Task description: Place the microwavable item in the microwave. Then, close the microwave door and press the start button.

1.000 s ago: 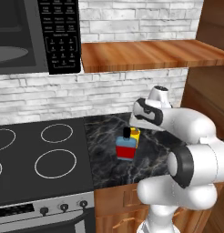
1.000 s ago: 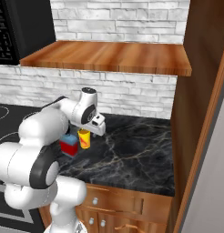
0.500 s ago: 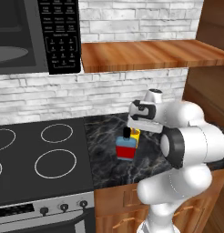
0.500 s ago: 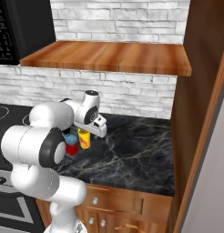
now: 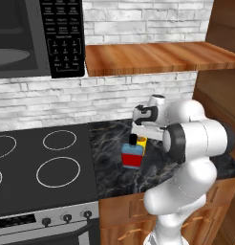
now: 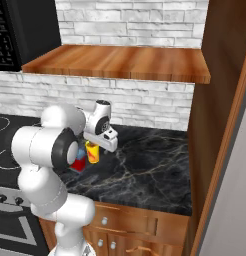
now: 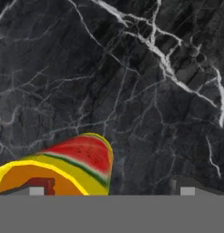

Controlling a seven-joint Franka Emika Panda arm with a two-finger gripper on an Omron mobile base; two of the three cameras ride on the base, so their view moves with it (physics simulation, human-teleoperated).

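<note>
Left base view: cup [image 5: 142, 142] standing upright on the black marble counter [image 5: 110, 172], just right of the stove [image 5: 43, 167], partly hidden behind the bottle [image 5: 132, 154]. Bottle blue and red with a black cap, touching or nearly touching the cup; contact cannot be told. Gripper [image 5: 144, 133] hanging directly over the cup, pointed down at the counter. Microwave [image 5: 24, 43] mounted at upper left above the stove, grey turntable visible inside, keypad [image 5: 67, 38] on its right side. Wooden shelf [image 5: 157, 56] running rightward from the microwave, white brick wall below.

Right base view: gripper [image 6: 97, 145] seen just above the cup [image 6: 92, 152], which stands near the counter's [image 6: 145, 165] left part, beside the bottle [image 6: 80, 162], itself mostly covered by the arm. Cup yellow with a red-orange marking on its side. Not gripped; no finger seen pressing its wall.

Hand view: looking down at veined black marble [image 7: 132, 82]. Cup [image 7: 63, 168] lying at lower left, yellow rim and watermelon-like red and green patch visible, its near part overlapping one fingertip [image 7: 36, 189]. Other fingertip [image 7: 189, 186] far off at lower right, well apart from the cup. Jaws spread wide, holding nothing.
</note>
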